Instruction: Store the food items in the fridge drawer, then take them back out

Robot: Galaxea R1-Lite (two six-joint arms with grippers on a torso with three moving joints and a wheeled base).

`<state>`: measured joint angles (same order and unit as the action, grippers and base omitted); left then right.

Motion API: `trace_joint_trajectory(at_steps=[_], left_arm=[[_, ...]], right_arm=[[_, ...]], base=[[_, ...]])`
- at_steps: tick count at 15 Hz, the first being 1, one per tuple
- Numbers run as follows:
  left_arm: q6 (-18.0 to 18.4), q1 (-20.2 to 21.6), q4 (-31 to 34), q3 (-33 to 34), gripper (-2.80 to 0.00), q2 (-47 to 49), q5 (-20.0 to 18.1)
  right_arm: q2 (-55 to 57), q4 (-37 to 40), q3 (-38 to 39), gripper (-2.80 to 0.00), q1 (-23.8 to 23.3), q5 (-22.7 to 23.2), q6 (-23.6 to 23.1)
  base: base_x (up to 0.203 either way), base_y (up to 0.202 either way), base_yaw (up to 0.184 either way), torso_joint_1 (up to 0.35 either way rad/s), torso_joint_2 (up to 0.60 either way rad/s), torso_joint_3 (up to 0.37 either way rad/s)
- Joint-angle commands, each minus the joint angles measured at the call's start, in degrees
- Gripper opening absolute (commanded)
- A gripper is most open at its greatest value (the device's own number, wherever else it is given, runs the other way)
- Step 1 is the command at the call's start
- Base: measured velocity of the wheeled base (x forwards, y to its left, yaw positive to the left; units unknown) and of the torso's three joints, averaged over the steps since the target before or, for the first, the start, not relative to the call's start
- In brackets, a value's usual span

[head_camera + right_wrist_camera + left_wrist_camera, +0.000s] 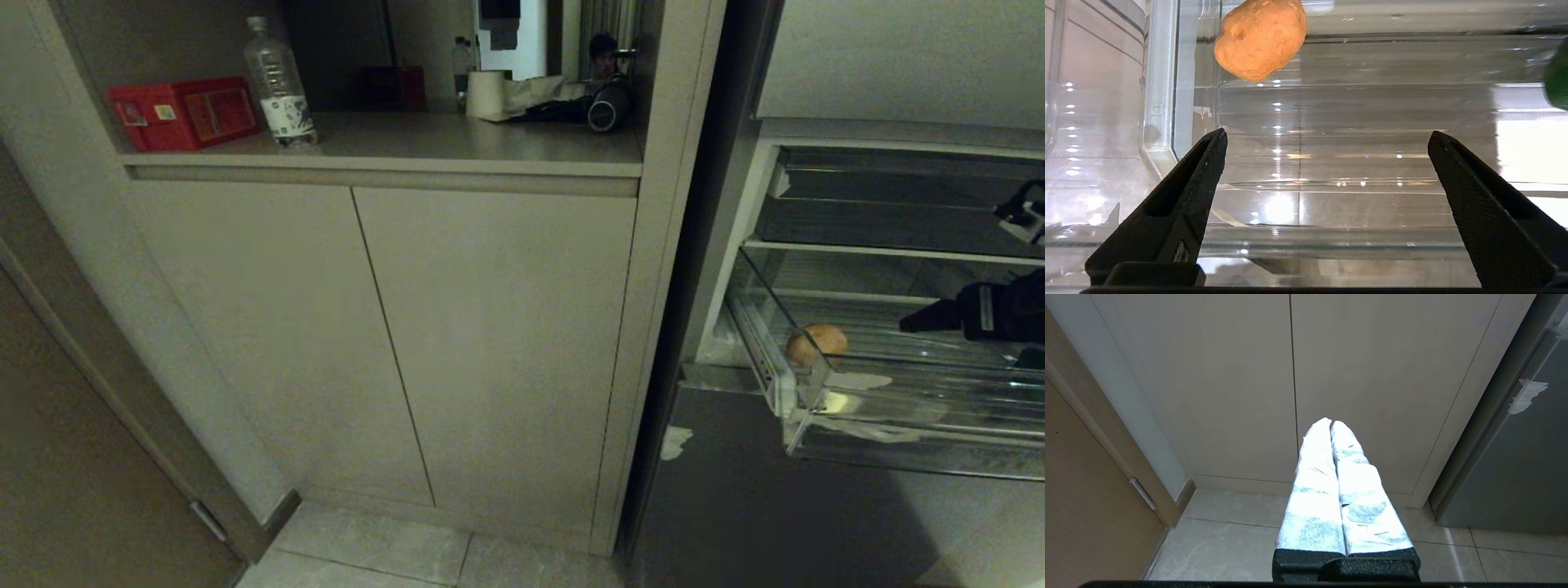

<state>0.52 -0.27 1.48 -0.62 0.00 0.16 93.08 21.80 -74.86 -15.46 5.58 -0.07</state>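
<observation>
The clear fridge drawer stands pulled out at the right of the head view. A tan potato lies in its front left corner. A dark green lump peeks in at the picture's right edge. My right gripper hovers over the drawer, open and empty. In the right wrist view its black fingers spread wide above the ribbed drawer floor, with the potato ahead to one side and the green lump at the other edge. My left gripper, wrapped in white, is shut and points at the cabinet doors.
Beige cabinet doors fill the middle. The shelf above carries a red box, a water bottle and a paper roll. A grey fridge panel with a tape scrap sits below the drawer. A wooden door is at left.
</observation>
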Motion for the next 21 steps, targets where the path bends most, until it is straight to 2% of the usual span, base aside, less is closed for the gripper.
trace_joint_trajectory(at_steps=[1, 7, 8, 12, 17, 20, 21], left_arm=[[0.0, 0.0, 0.0, 0.0, -2.8, 0.1, 0.0], [0.0, 0.0, 0.0, 0.0, -2.8, 0.1, 0.0], [0.0, 0.0, 0.0, 0.0, -2.8, 0.1, 0.0], [0.0, 0.0, 0.0, 0.0, -2.8, 0.1, 0.0], [0.0, 0.0, 0.0, 0.0, -2.8, 0.1, 0.0], [0.0, 0.0, 0.0, 0.0, -2.8, 0.1, 0.0], [0.0, 0.0, 0.0, 0.0, -2.8, 0.1, 0.0]], right_arm=[[2.2, 0.0, -0.3, 0.0, 0.1, 0.8, 0.0], [1.0, -0.8, -0.6, 0.0, 0.5, 3.2, 0.4], [1.5, -2.0, -0.9, -2.8, 1.1, 3.1, 0.5], [4.2, -2.9, -1.3, -2.8, 2.7, 3.1, 1.7], [9.3, -8.8, -1.6, -2.8, 5.0, 2.9, 2.6], [12.4, -8.8, -6.6, -2.8, 5.5, 2.1, 3.1], [13.8, -8.2, -8.5, -0.41, 6.0, 1.2, 3.2]], base=[[0.0, 0.0, 0.0, 0.0, 0.0, 0.0], [0.0, 0.0, 0.0, 0.0, 0.0, 0.0], [0.0, 0.0, 0.0, 0.0, 0.0, 0.0], [0.0, 0.0, 0.0, 0.0, 0.0, 0.0], [0.0, 0.0, 0.0, 0.0, 0.0, 0.0], [0.0, 0.0, 0.0, 0.0, 0.0, 0.0], [0.0, 0.0, 0.0, 0.0, 0.0, 0.0]])
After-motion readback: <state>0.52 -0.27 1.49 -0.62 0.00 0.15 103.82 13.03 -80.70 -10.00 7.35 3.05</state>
